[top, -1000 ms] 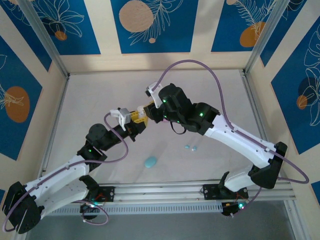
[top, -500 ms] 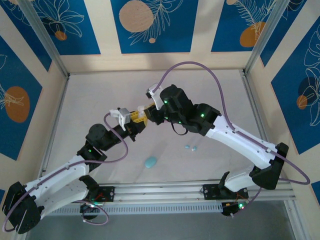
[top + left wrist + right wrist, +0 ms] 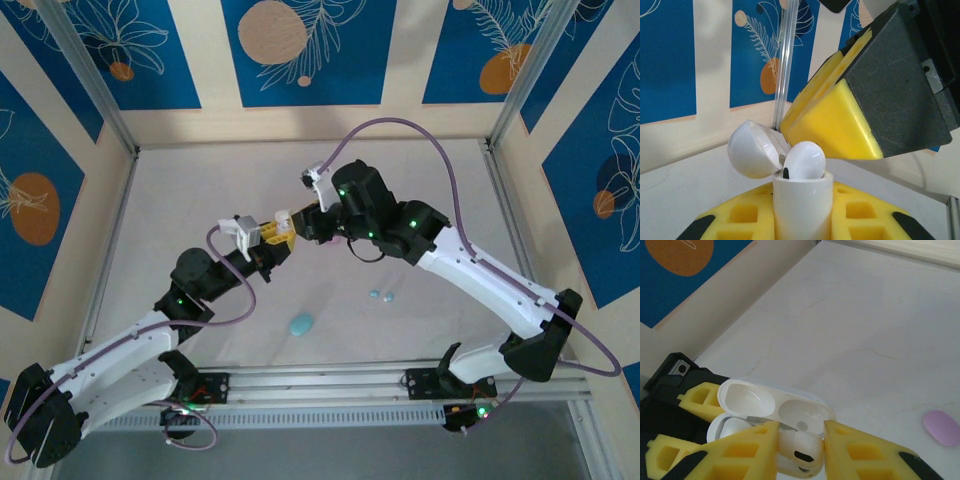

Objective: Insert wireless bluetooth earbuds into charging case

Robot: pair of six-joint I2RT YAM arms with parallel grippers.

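Left wrist view: the left gripper (image 3: 802,220) is clamped fully on the base of the white charging case (image 3: 802,207). The case stands upright with its lid (image 3: 752,150) hinged open to the left. A white earbud (image 3: 804,160) sits partly in the case mouth.

Right wrist view: the right gripper (image 3: 800,440) is narrowed on this earbud, with one yellow pad (image 3: 747,447) on each side.

Top external view: both grippers meet above the middle of the table (image 3: 200,190), well apart from the side rails and back wall, with bare surface on every side. Two cyan earbuds (image 3: 380,295) and a cyan case (image 3: 301,324) lie nearer the front edge, between the arms. A pink case (image 3: 942,427) lies apart on the table.
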